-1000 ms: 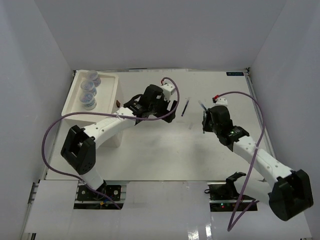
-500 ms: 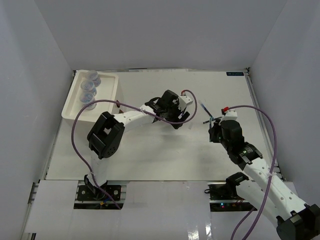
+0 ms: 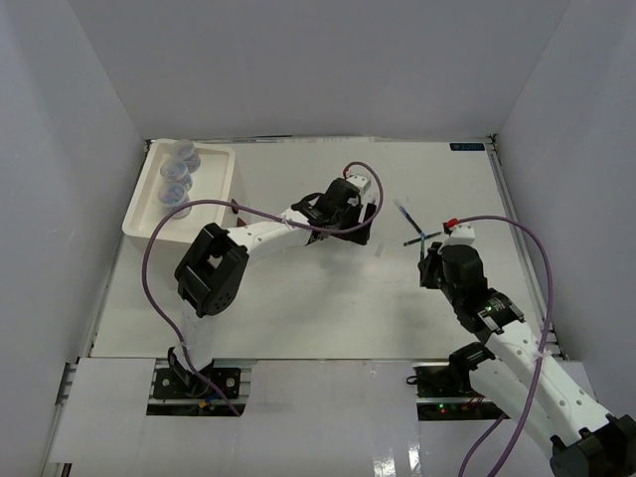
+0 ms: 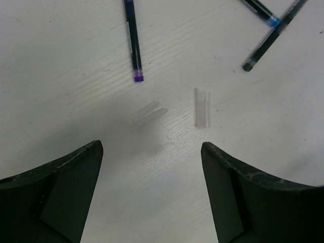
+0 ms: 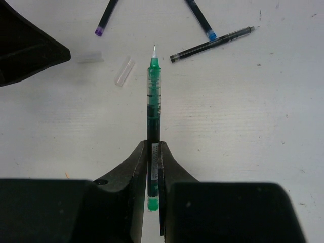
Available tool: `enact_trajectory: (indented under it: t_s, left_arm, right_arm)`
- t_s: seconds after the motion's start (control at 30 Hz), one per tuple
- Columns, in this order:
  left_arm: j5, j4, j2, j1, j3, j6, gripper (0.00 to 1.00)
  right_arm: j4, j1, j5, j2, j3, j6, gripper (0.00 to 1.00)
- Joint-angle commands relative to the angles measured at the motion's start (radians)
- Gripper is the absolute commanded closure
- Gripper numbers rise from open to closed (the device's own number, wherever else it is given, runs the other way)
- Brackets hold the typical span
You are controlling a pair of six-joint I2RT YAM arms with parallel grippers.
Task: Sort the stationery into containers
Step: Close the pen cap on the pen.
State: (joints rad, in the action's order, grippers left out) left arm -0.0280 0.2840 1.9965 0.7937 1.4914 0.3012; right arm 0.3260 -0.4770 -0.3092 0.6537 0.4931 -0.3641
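My right gripper (image 5: 153, 152) is shut on a green pen (image 5: 153, 98), whose tip points away from me well above the table. In the top view that right gripper (image 3: 429, 260) hangs right of centre. My left gripper (image 4: 152, 152) is open over bare table with nothing between its fingers, and in the top view the left gripper (image 3: 361, 227) is at mid-table. Ahead of it lie a dark pen with a purple end (image 4: 132, 40), two short clear caps (image 4: 202, 108), a blue-tipped pen (image 4: 260, 10) and a dark pen (image 4: 273, 35). The white box unit (image 3: 225, 169) stands at the back left.
Three clear jars (image 3: 176, 180) sit in the box unit's top tray. A brown drawer knob (image 3: 235, 206) shows on its front. White walls close in the table on the left, back and right. The left gripper's dark finger (image 5: 25, 50) shows at the left of the right wrist view.
The left arm has swung right to the loose pens and its jaws have narrowed slightly. The right arm has drawn back toward the near right with the green pen.
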Motion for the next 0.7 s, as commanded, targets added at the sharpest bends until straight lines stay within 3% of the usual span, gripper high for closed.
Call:
enact_trajectory:
  t_s: [0.0, 0.13, 0.23, 0.53, 0.67]
  left_arm:
    - [-0.07, -0.003, -0.024, 0.062, 0.088, 0.075, 0.11]
    - [-0.127, 0.07, 0.036, 0.076, 0.145, 0.151, 0.14]
    - [-0.165, 0.081, 0.038, 0.081, 0.129, 0.255, 0.2]
    - [-0.194, 0.08, 0.044, 0.082, 0.076, 0.518, 0.26]
    - [-0.184, 0.081, 0.067, 0.084, 0.075, 0.607, 0.35]
  right_arm:
    - [-0.008, 0.003, -0.021, -0.035, -0.01, -0.012, 0.92]
    - [-0.004, 0.002, -0.014, -0.066, -0.016, -0.018, 0.92]
    - [-0.004, 0.003, -0.01, -0.077, -0.027, -0.019, 0.92]
    - [-0.002, 0.003, -0.01, -0.091, -0.042, -0.019, 0.92]
    - [-0.002, 0.003, -0.011, -0.106, -0.051, -0.022, 0.92]
